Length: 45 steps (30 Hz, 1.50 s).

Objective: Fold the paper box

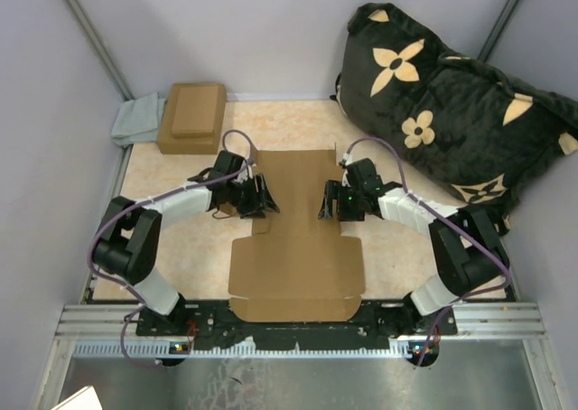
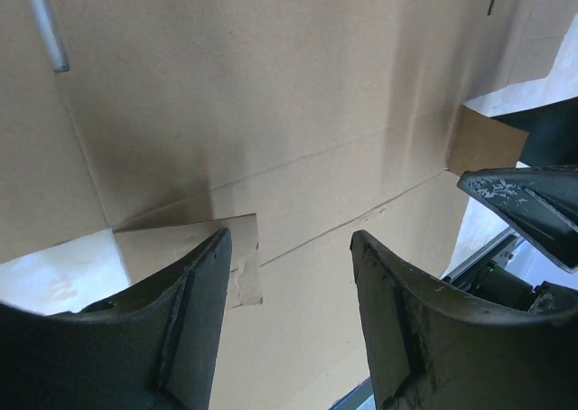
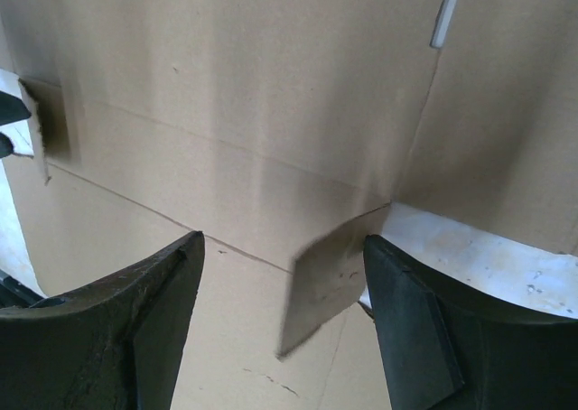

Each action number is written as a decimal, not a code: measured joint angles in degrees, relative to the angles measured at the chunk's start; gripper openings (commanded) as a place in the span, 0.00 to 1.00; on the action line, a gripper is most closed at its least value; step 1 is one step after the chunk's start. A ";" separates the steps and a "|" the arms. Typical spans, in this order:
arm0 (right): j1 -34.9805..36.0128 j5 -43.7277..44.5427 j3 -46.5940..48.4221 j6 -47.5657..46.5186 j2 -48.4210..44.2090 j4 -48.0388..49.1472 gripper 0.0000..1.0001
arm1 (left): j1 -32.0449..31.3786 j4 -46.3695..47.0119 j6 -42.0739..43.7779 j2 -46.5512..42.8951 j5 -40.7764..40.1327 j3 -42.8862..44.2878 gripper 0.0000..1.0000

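Observation:
The paper box (image 1: 296, 247) lies as a flat brown die-cut sheet in the middle of the table. My left gripper (image 1: 264, 198) stands open at the sheet's left edge, its tips over the cardboard (image 2: 271, 112). A small side flap (image 2: 239, 247) lies beside its left finger (image 2: 194, 311). My right gripper (image 1: 330, 202) stands open at the sheet's right edge. In the right wrist view a small flap (image 3: 334, 284) is lifted between the fingers, close to the right finger (image 3: 424, 329). Neither gripper (image 2: 289, 247) (image 3: 284, 247) holds anything.
A smaller stacked pair of brown boxes (image 1: 191, 116) sits at the back left beside a grey cloth (image 1: 137, 119). A big black cushion with tan flowers (image 1: 452, 112) fills the back right. Grey walls close in both sides.

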 measured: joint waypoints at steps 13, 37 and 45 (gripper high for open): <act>3.17 -0.17 3.65 1.40 6.69 2.47 0.71 | -1.01 4.17 -1.51 5.77 0.52 -0.09 0.61; -0.52 13.38 21.88 -4.13 2.67 -11.96 0.75 | 0.28 -12.59 5.29 0.02 -16.61 18.80 0.64; -4.07 15.13 23.91 -7.15 2.32 -15.06 0.76 | 7.61 -17.22 8.37 8.83 -19.78 32.70 0.61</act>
